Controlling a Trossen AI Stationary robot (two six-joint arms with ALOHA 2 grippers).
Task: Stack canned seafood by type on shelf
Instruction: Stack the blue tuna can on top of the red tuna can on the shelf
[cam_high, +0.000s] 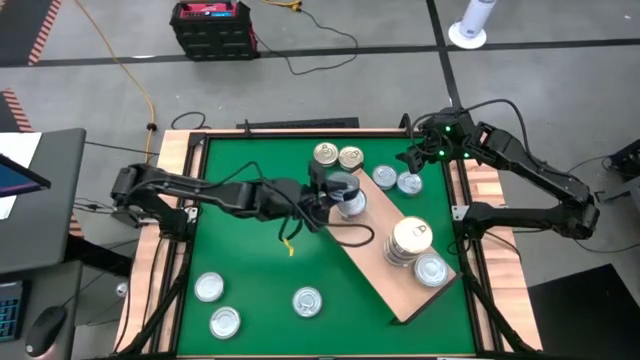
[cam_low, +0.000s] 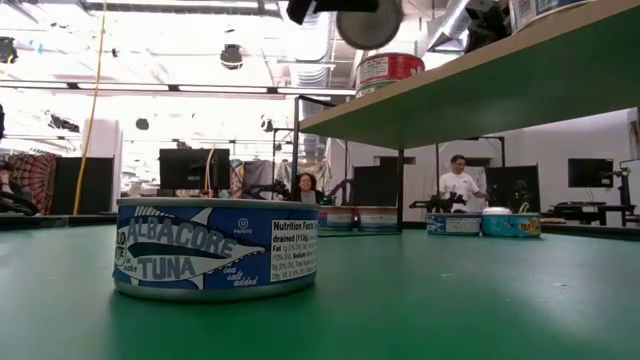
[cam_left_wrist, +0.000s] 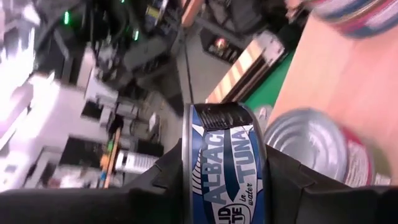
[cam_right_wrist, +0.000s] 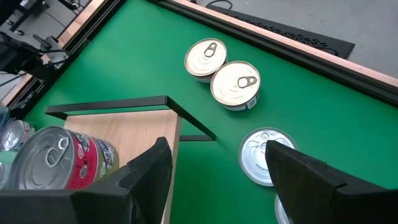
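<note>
The left gripper hangs over the upper end of the shelf, its fingers closed part-way on a blue-labelled tuna can gripped by its flat faces and held roughly level; just beside it on the board stands a can with a red label, silver lid up; the left arm stretches in from the table's left edge across the green mat. The light-wood shelf lies slantwise on the mat toward the near right corner; near its lower end sits a short stack of cans with a single silver-lidded can next to it. The right gripper hovers at the far right of the mat with fingers spread wide and nothing between them; close by lie two silver-lidded cans, and farther in, two gold-lidded cans touching side by side. Three more silver-lidded cans rest on the mat's near left area; one blue tuna can fills the low view's foreground.
</note>
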